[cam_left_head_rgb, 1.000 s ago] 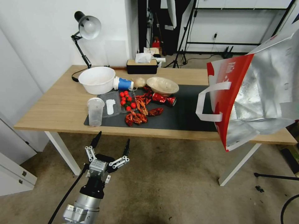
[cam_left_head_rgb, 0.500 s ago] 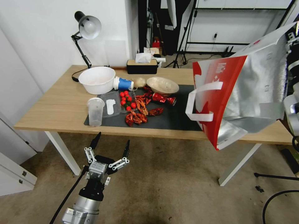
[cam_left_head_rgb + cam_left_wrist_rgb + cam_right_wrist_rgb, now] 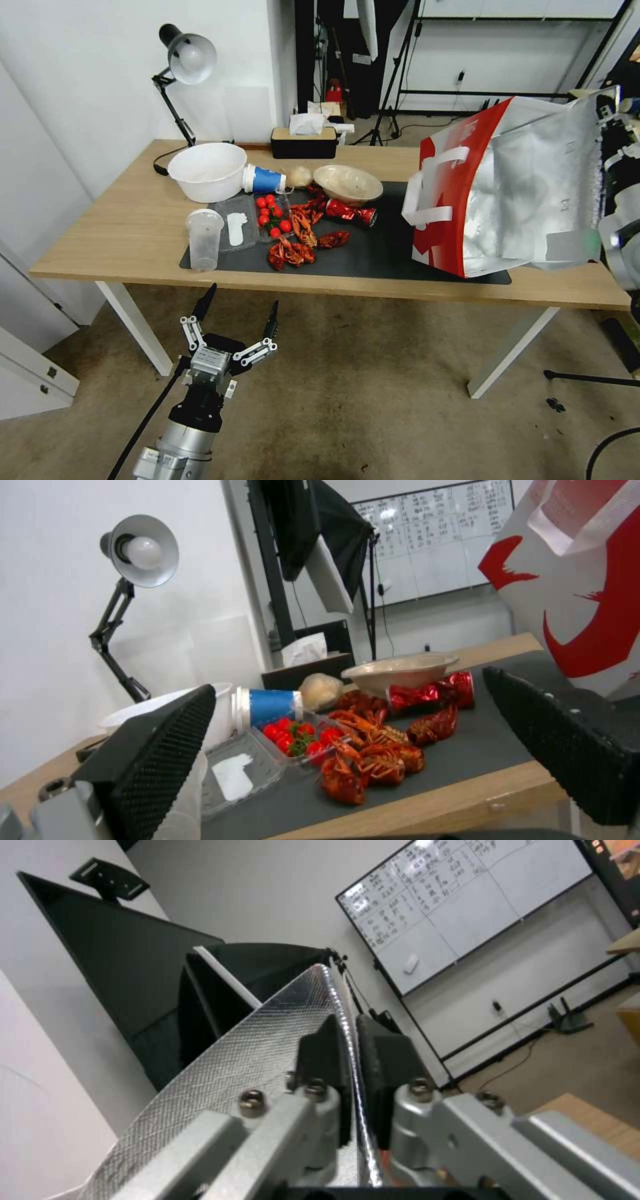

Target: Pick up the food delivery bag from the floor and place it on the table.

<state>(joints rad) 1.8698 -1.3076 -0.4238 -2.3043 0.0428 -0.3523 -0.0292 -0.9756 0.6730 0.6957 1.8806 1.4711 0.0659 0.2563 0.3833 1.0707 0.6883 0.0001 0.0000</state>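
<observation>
On the table (image 3: pixel 133 230), the food delivery bag (image 3: pixel 520 193) rests, its foil rim pinched by the right pincer (image 3: pixel 351 1080).

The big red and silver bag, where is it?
In the head view, the food delivery bag sits on the table's right end, beside the crushed red can, pinched by the right gripper.

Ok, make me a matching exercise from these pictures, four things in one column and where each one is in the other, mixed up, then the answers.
Things:
1. delivery bag
2. left gripper
3. tissue box
4. clear plastic cup

Places:
A. over the floor, in front of the table
B. back edge of the table
C. right end of the dark mat, its edge pinched by the right gripper
D. front left corner of the mat

Pairs: 1-C, 2-A, 3-B, 4-D
</observation>
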